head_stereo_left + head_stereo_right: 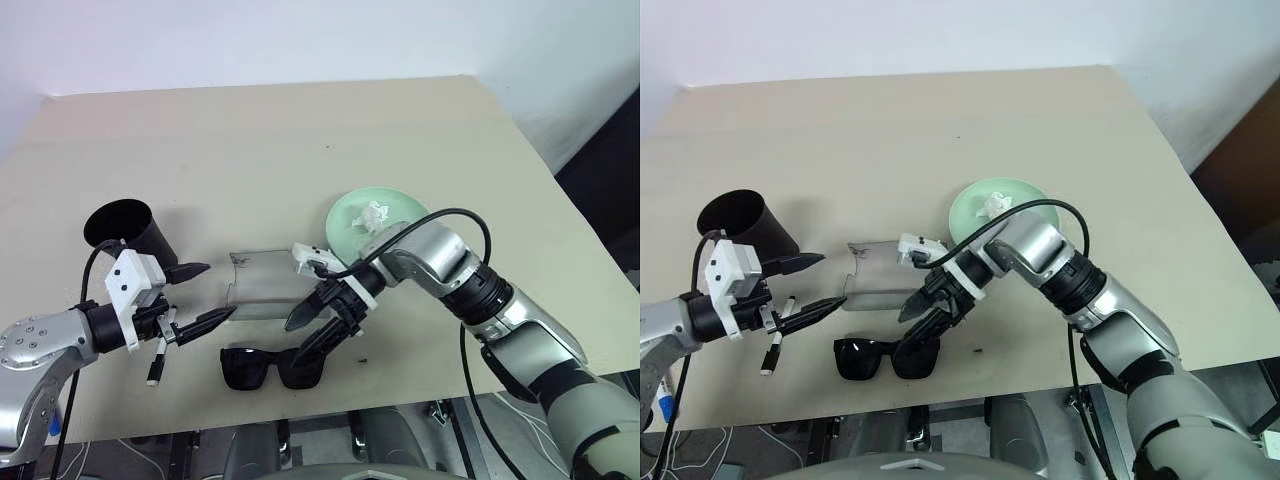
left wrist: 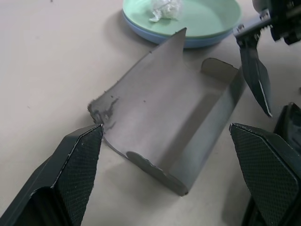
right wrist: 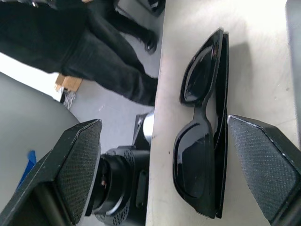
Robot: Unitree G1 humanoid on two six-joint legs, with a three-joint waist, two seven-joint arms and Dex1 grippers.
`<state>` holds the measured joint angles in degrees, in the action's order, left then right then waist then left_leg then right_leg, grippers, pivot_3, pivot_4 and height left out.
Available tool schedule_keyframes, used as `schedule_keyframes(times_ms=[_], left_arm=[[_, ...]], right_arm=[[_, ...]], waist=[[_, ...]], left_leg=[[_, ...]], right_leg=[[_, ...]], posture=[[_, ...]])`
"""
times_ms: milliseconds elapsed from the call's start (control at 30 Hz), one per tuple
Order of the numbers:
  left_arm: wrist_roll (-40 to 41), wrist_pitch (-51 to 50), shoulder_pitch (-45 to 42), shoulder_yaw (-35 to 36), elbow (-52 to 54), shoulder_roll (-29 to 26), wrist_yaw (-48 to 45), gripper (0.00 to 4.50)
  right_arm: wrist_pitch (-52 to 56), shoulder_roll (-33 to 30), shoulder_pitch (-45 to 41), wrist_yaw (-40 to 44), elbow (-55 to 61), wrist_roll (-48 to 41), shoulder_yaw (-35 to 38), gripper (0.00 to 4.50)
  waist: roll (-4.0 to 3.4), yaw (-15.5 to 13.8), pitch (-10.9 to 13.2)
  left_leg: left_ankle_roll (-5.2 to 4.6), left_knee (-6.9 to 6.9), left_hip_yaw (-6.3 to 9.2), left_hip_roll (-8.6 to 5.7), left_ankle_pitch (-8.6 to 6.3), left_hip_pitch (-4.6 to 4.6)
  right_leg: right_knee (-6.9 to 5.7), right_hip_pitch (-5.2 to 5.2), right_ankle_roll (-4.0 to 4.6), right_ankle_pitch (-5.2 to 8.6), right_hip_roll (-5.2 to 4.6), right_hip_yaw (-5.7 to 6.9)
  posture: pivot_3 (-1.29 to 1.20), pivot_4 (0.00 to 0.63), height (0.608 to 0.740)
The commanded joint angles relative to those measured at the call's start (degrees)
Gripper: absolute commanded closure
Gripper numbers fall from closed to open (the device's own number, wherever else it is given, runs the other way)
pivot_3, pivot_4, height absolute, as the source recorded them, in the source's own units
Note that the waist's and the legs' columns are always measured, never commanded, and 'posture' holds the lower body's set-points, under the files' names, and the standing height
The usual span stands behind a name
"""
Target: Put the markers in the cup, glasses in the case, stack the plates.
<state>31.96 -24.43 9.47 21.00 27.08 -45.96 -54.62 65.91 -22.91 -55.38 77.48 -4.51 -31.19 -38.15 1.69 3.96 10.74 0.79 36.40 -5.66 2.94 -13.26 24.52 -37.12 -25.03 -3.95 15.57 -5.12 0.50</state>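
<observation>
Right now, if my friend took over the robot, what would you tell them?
Left gripper: open, empty, by the open end of the grey case.
Right gripper: open, empty, poised just above the sunglasses.
Sunglasses lie folded near the table's front edge, not yet in the case.
Black cup stands to the left; I cannot see inside it.
One marker with a black cap lies on the table below the left gripper.
Plates: mint green plate already sits on the light blue plate, with a crumpled tissue on top.
Left to do: glasses into the case, marker into the cup.
</observation>
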Motion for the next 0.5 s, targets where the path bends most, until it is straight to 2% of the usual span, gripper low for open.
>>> schedule_keyframes(times_ms=[33,500], left_arm=[[-0.48,1.16,0.23,-0.28,0.89,-0.20,-0.03,0.00],[-1.08,2.05,2.13,-0.95,1.66,0.29,0.39,0.00]], right_arm=[[-0.66,2.33,-2.08,0.57,-1.76,1.33,-1.78,0.01],[-3.01,6.83,-3.86,3.35,-7.72,5.41,-5.28,0.01]], waist=[[0.00,0.01,0.00],[0.01,0.04,-0.02]], left_leg=[[0.01,0.00,0.00,0.00,0.00,0.00],[0.05,0.02,-0.17,0.06,-0.03,-0.04]], right_leg=[[0.00,-0.01,0.01,0.00,0.00,0.01],[-0.11,-0.10,0.04,-0.09,-0.03,0.08]], posture=[[0.00,0.150,0.735],[0.00,0.150,0.735]])
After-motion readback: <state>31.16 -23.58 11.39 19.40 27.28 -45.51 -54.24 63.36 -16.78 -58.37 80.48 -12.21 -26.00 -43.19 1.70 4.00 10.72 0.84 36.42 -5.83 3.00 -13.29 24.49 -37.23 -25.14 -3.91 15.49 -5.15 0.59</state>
